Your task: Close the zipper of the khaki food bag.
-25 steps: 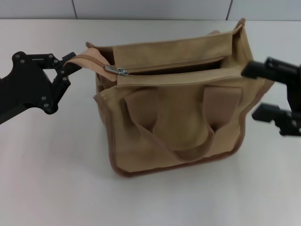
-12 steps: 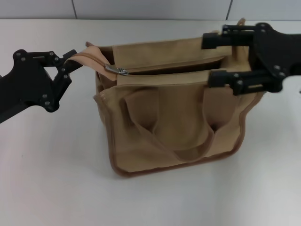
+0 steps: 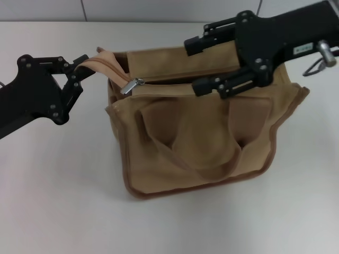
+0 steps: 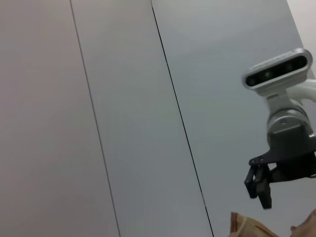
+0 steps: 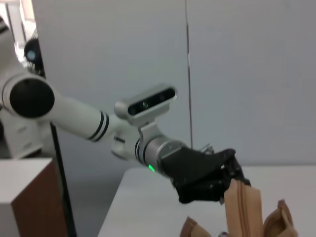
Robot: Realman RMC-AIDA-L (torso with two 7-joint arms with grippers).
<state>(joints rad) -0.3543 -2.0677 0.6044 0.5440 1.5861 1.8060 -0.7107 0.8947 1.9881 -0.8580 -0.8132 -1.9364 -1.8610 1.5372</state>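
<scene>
My left hand (image 3: 79, 66) is pinched on the free end of the zipper tape at the end of the khaki food bag (image 3: 196, 143) nearest the worktop's left edge, and the tape arches loosely from the bag to the fingers. The right wrist view confirms this: the dark fingers are clamped on the upright tan strip. My right hand (image 3: 198, 63) is above the bag's top, about midway along it, with its two fingers spread, one over the far panel and one over the near lip of the opening. It touches nothing that I can confirm.

Task status: the zipper (image 3: 175, 78) is not closed. The silver slider (image 3: 132, 84) sits at the left end of the track, its pull tab raised, and the slot to its right gapes dark up to where the right hand covers it. I judge that the whole closing stroke remains: grip the tab, then draw it along the track toward the worktop's right edge while the left hand holds the tape.

Contents: the opening shows only shadow, so I cannot tell whether anything is inside. The bag stands upright near the middle of the white worktop (image 3: 63, 201), one handle folded down over the front face.
</scene>
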